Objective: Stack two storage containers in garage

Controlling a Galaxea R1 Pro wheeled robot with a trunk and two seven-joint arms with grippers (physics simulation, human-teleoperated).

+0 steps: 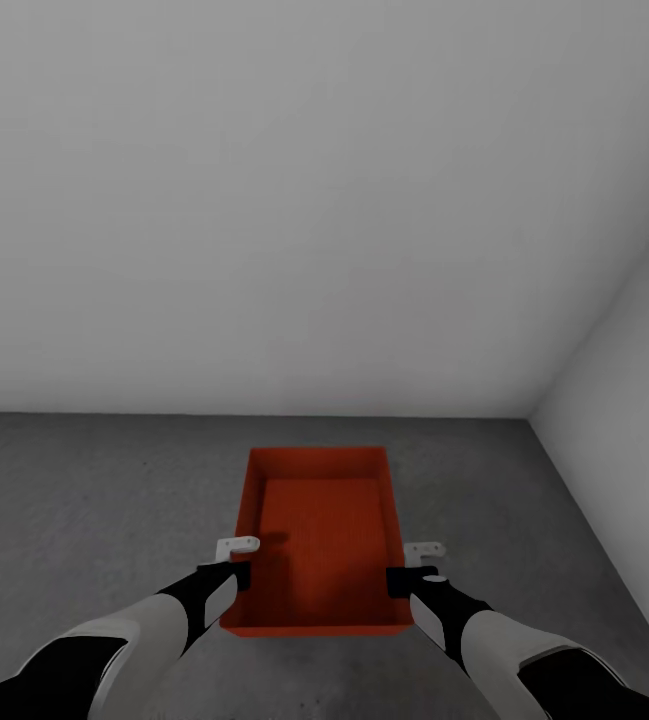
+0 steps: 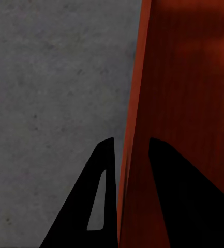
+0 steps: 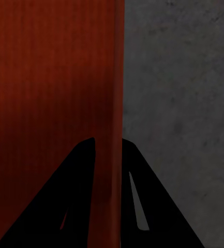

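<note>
Already in the garage, both jaws clamp the side walls of one bin [image 1: 319, 540] over the concrete floor [image 1: 84, 500]; stacking looks undone.

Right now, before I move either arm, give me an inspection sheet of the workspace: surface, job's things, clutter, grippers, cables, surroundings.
Surface: dark grey mottled concrete floor, bare around the bin.
Job's things: one orange-red storage container, open top, nothing inside; whether it rests on the floor or hangs just above it cannot be told. A second container: nothing seen.
Clutter: nothing seen.
Grippers: left gripper at the container's left wall, fingers astride the wall; right gripper at the right wall, fingers astride it, closed on the wall.
Cables: nothing seen.
Surroundings: plain pale grey walls meeting in a corner ahead to the right.
</note>
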